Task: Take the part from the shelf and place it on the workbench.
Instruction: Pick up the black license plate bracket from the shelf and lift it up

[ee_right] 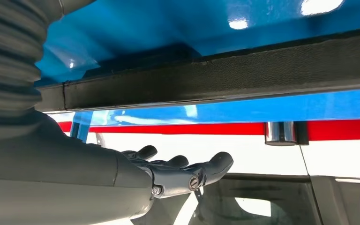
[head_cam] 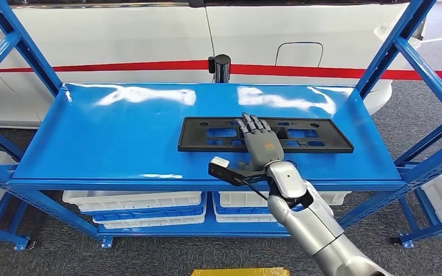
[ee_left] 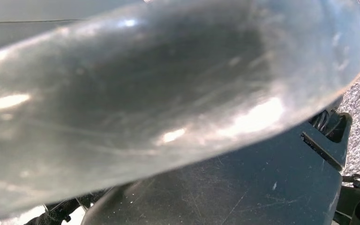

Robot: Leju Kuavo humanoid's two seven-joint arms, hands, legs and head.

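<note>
The fingers [head_cam: 252,124] of the right hand [head_cam: 259,144] lie straight and slightly apart, flat above the black part [head_cam: 316,138], gripping nothing; whether they touch it I cannot tell; laid flat like this, they probably mean to reach over the far edge or press down before grasping. The part, one long perforated frame, lies flat on the top deck of the blue shelf [head_cam: 109,138], near its front edge, easy to reach. Below sit several white bins [head_cam: 132,201], at least three. The left hand's state cannot be told; a blurred grey surface fills its wrist view.
</note>
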